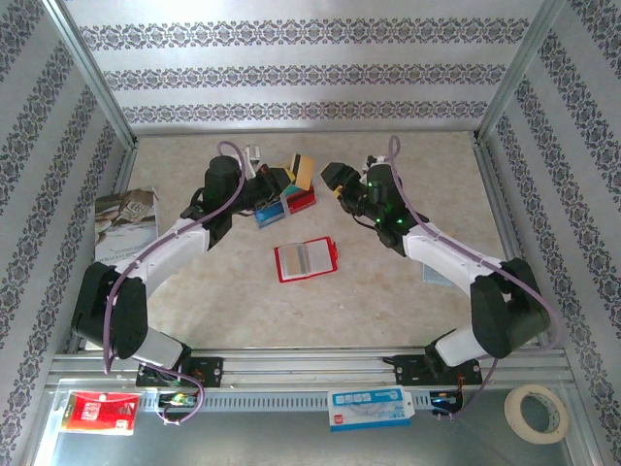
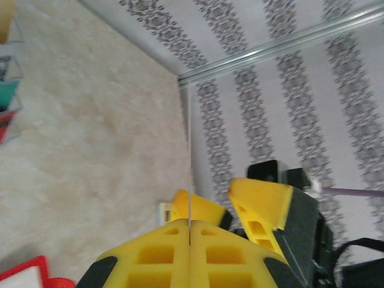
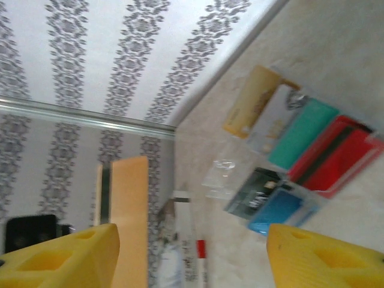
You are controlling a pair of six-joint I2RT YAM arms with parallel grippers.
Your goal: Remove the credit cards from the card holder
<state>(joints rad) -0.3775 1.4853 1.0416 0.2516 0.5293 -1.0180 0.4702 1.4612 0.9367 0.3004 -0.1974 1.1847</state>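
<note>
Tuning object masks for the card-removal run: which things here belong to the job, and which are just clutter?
Job: wallet; loose cards; held card in left gripper.
Clutter: magazine; red packet; blue-white packet; tape roll.

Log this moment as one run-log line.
left gripper shut on thin tan plastic card | right gripper open clear of it | other cards fanned on table | red bifold card holder lying open
</note>
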